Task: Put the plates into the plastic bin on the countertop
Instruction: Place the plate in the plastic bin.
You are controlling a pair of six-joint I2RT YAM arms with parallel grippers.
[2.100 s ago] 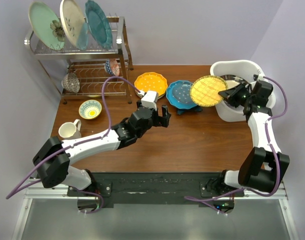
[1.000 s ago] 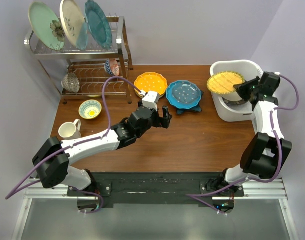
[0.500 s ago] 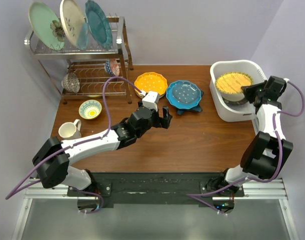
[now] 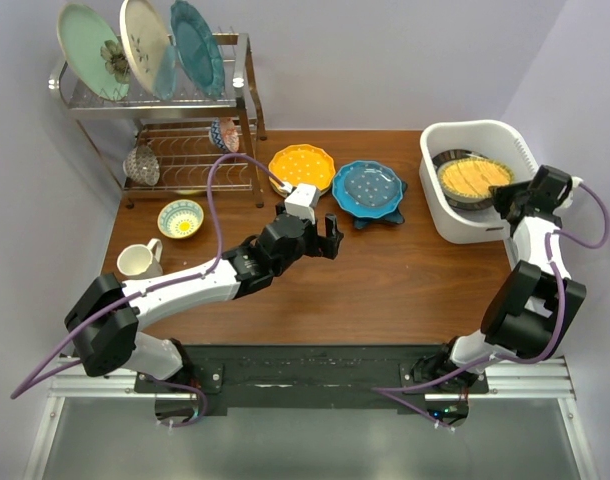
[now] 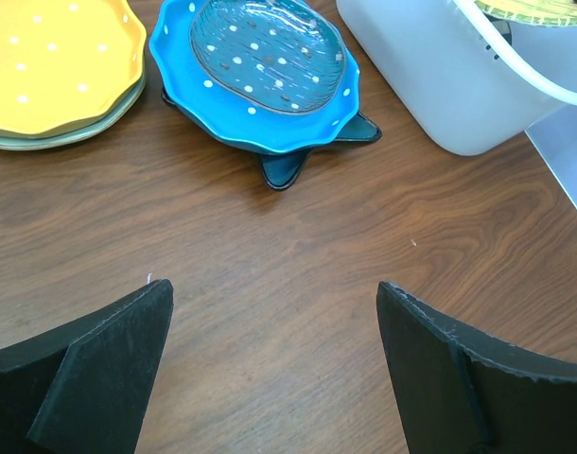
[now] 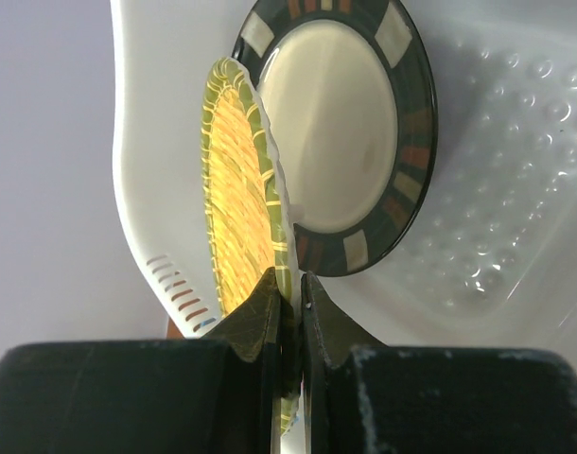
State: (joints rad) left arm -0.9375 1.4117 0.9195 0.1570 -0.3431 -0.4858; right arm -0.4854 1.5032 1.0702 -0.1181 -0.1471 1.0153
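Right gripper (image 6: 288, 286) is clamped on the gridded plate (image 6: 237, 210) inside the bin (image 4: 455, 226) at two o'clock; left gripper (image 5: 274, 289) hangs wide open, empty.

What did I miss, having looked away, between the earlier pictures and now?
The right end effector, gripping the yellow gridded plate by its rim, carried it rightward into the bin, lowering it over the dark-rimmed plate. The open left end effector, blue plate and scalloped plate stayed put.

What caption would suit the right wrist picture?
Right hand grips yellow plate by its rim over dark-rimmed plate in bin.
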